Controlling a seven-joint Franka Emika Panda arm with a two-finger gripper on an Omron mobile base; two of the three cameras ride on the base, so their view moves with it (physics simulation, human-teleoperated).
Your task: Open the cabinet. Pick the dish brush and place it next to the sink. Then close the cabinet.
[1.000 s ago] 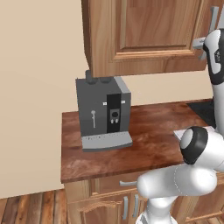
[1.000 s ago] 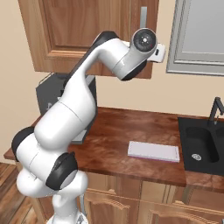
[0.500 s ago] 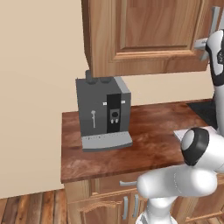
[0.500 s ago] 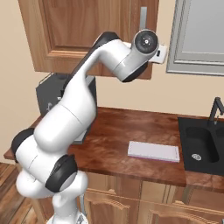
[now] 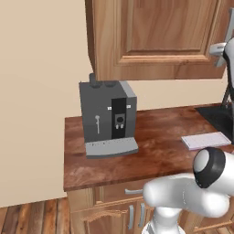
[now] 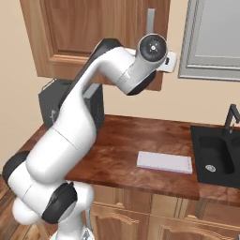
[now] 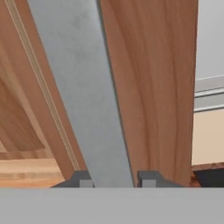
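The cabinet (image 5: 155,36) (image 6: 84,33) hangs on the wall above the counter with its door slightly open. In the hand view its long grey bar handle (image 7: 83,87) runs up between my two fingertips. My gripper (image 7: 113,180) is shut on that handle, one tip pressed against each edge. From the right base view the handle (image 6: 151,21) sticks up just behind my raised wrist (image 6: 154,47). The black sink (image 6: 218,154) (image 5: 219,116) lies in the counter at the right. The dish brush is hidden.
A dark grey coffee machine (image 5: 107,116) (image 6: 56,101) stands on the counter under the cabinet. A flat white board (image 6: 165,162) (image 5: 205,140) lies on the wood beside the sink. A black faucet (image 6: 230,117) rises behind the basin. A grey-framed window (image 6: 215,37) sits right of the cabinet.
The jaws have narrowed onto the bar handle. The arm has drawn back and pulled the cabinet door slightly open.
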